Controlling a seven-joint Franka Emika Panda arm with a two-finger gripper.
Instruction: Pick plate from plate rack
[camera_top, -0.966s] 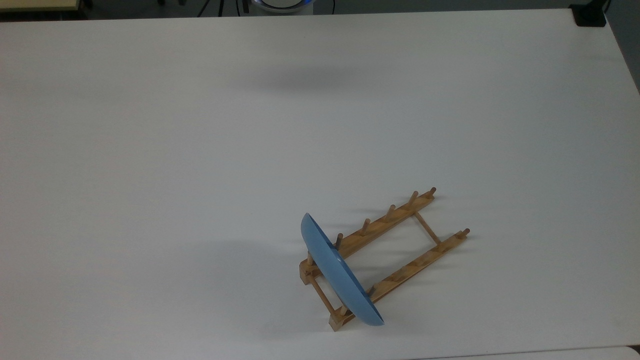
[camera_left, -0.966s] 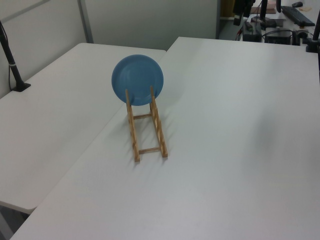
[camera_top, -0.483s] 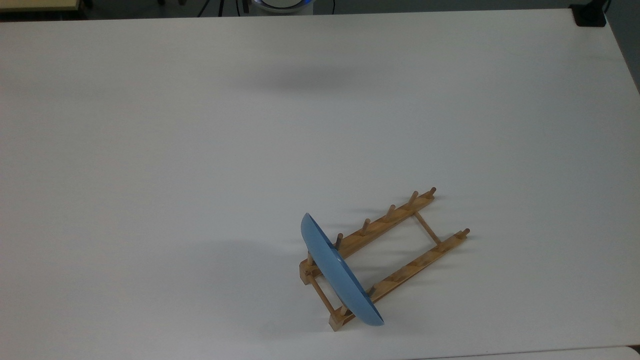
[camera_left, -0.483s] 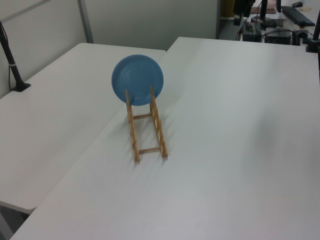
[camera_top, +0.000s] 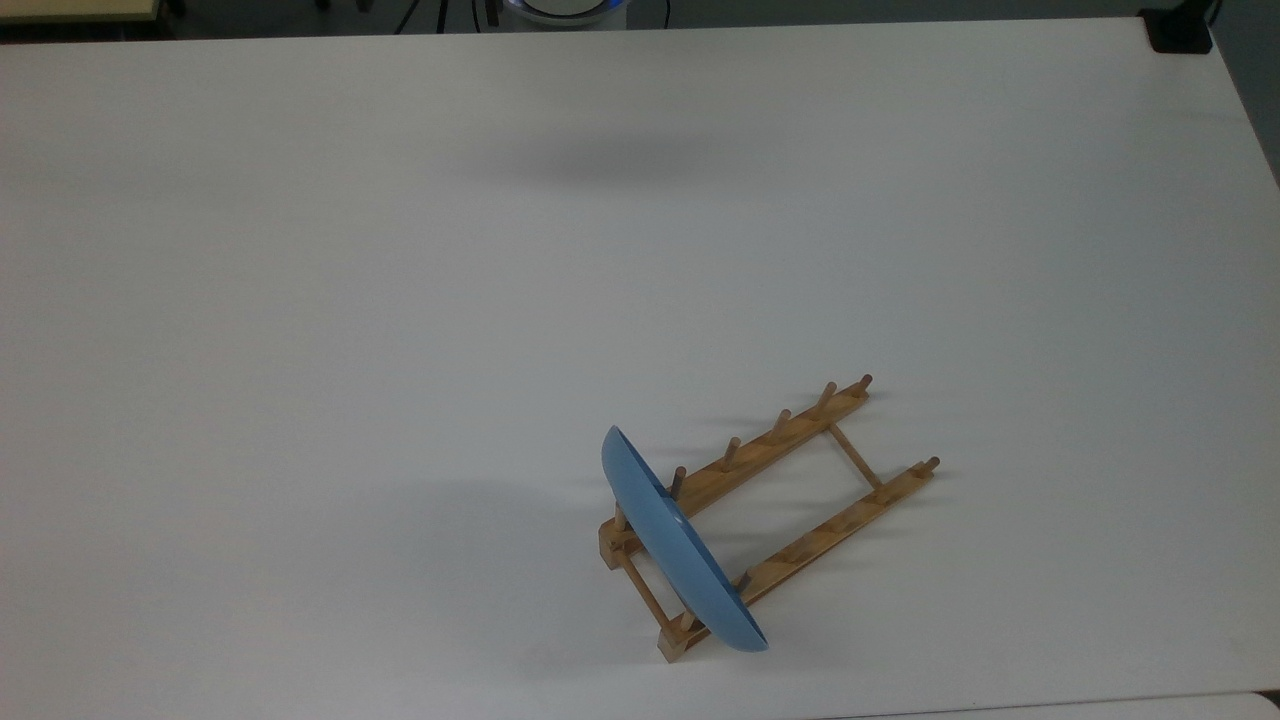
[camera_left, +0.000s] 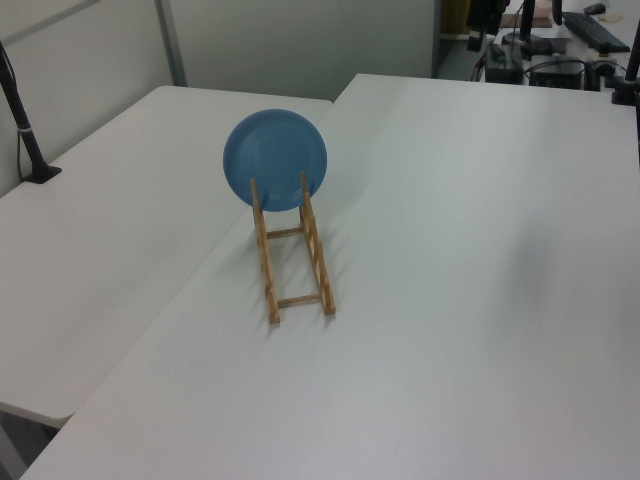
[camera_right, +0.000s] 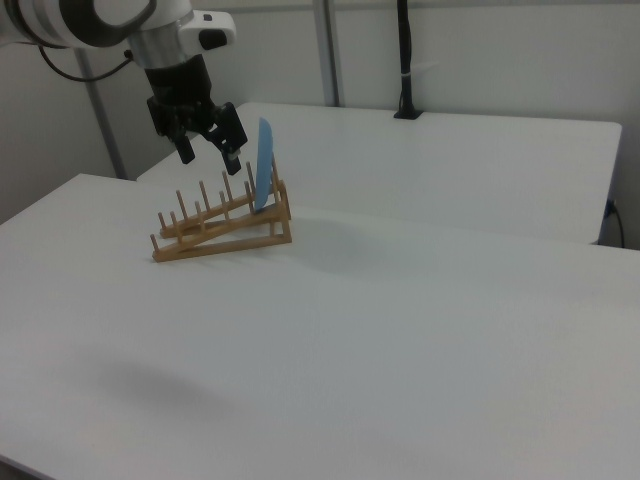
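On the white table, toward the 5 o'clock part of the top view, lies the plate rack, a light-brown wooden frame of two long rails joined by thin crossbars, with short pegs standing up along each rail. It runs on a slant, from its 7 o'clock end near the table's front edge up to its 2 o'clock end. Standing on edge in the slot at that 7 o'clock end is the plate, light blue and glossy, upright between the pegs and touching the rails; its round face looks toward 2 o'clock in the top view. In the left view the plate shows its full disc at the far, 12 o'clock end of the plate rack, just by the seam where a second table meets the first. In the right view the plate is seen edge-on at the 3 o'clock end of the plate rack.

Nearer the camera in the right view, at 10 o'clock from the plate, the gripper hangs in the air on the white arm. Its two dark fingers are spread apart and hold nothing; they are high up and well away from the plate. Behind stands a black pole at the far table edge.
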